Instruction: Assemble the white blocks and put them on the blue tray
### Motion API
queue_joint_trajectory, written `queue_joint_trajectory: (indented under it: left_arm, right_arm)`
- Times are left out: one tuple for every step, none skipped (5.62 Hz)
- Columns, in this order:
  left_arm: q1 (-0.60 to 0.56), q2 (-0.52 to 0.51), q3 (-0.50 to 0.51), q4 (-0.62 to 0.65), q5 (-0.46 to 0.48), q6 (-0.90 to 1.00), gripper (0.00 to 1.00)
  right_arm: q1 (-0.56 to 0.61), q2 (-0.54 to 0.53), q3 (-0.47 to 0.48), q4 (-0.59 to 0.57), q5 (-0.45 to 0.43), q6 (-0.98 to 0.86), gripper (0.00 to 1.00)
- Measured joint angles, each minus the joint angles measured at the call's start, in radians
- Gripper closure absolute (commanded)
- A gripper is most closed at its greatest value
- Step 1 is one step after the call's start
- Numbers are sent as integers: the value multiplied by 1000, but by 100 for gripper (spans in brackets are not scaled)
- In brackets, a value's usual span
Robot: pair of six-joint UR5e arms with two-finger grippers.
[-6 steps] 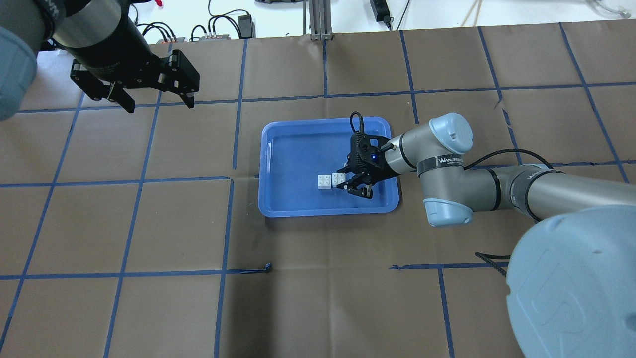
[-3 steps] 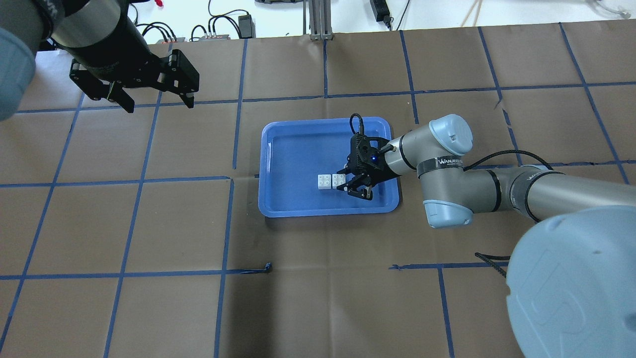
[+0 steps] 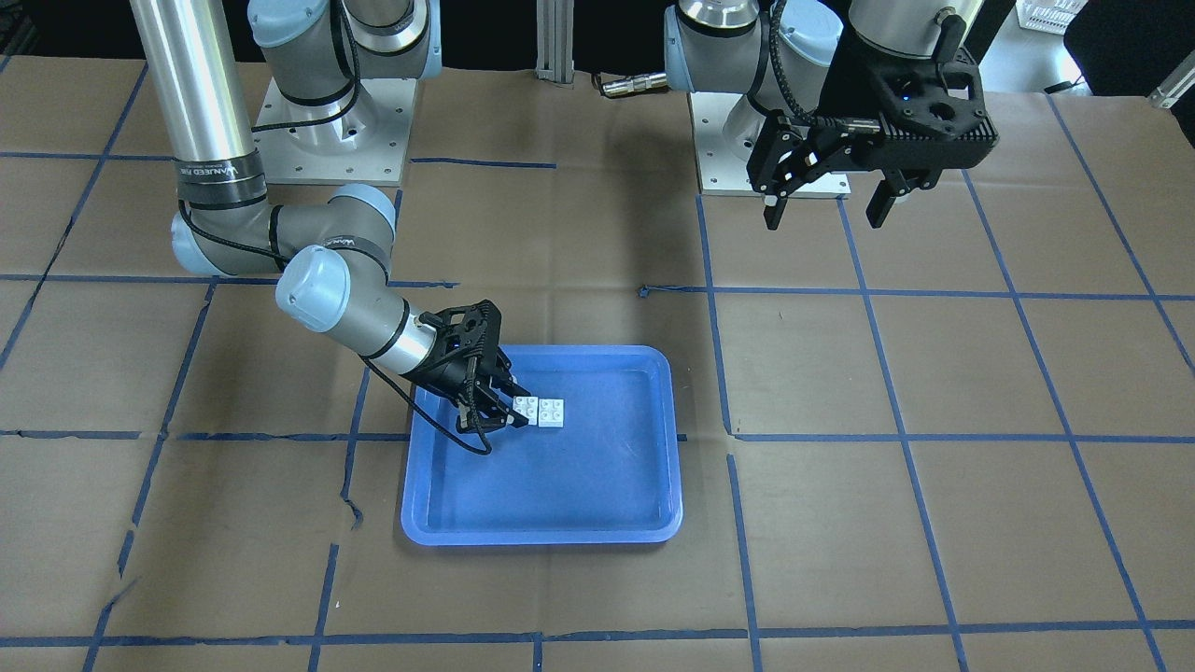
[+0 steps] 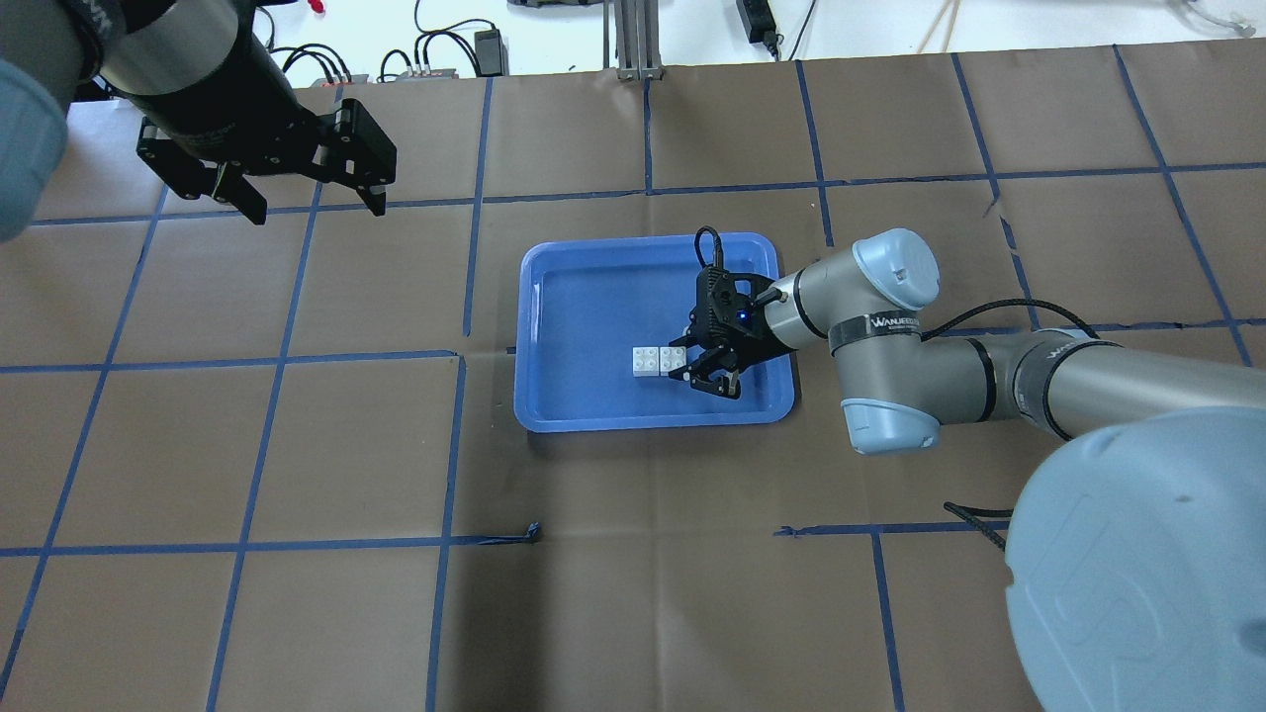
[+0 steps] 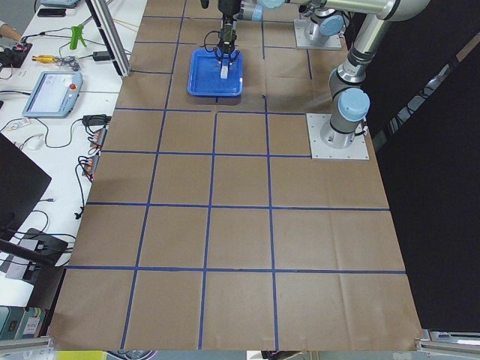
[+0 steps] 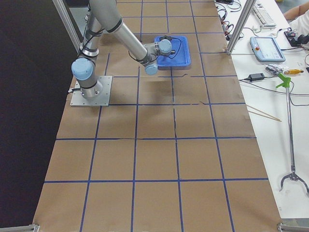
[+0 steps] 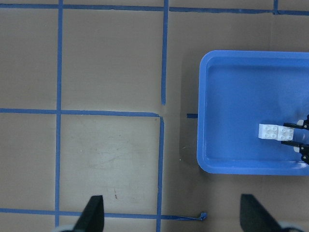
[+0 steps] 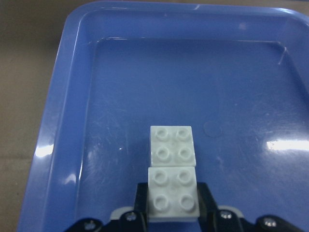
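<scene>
My right gripper (image 8: 172, 200) is clamped on one white block (image 8: 173, 191) in the blue tray (image 8: 63, 121), second block (image 8: 171, 146) touching it at 12 o'clock. My left gripper (image 4: 318, 210) hangs wide open, empty.

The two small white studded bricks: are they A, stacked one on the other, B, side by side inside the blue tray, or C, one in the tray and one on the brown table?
B: the two small white studded plastic bricks sit side by side inside the large shallow blue plastic tray, the right gripper with its jaws flanking the nearer one.
</scene>
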Motion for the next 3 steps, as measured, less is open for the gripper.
queue_joint_trajectory:
  left_arm:
    - [0, 1, 0, 0, 0, 1, 1]
    - [0, 1, 0, 0, -1, 1, 1]
    - [0, 2, 1, 0, -1, 1, 1]
  right_arm:
    - [1, 0, 0, 0, 8, 0, 66]
    - [1, 1, 0, 0, 16, -1, 66]
    - [1, 5, 0, -2, 20, -1, 66]
